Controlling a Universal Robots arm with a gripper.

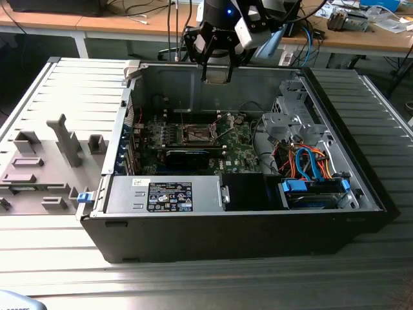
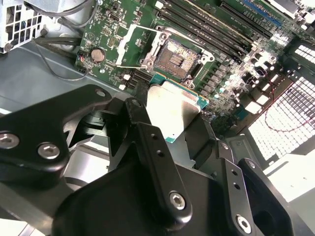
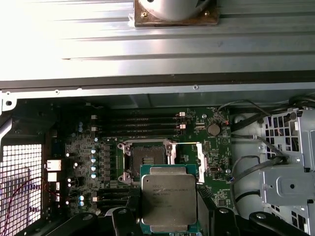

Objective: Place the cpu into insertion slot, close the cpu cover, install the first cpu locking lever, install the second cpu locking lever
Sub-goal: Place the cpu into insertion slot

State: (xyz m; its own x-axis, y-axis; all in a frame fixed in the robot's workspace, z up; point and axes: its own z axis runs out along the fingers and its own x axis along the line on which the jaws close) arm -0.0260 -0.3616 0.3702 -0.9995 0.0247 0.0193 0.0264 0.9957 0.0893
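Gripper (image 3: 169, 210) fingers (image 2: 143, 135) are clamped on the cpu (image 3: 168, 194), one against each of two opposite edges, with its silvery-grey top face showing in both wrist views. In the exterior view the gripper (image 1: 216, 72) hangs over the open computer case (image 1: 258, 223), well above the insertion slot (image 1: 198, 134), so the cpu (image 1: 217, 75) is clear of the slot and touches nothing but the fingers. The insertion slot (image 3: 146, 155) sits uncovered on the green motherboard (image 3: 106, 169), its dark centre exposed. The cpu cover (image 3: 200, 160) is swung open and lies just beside the slot. A row of long memory slots (image 3: 142, 125) runs near the slot's other side.
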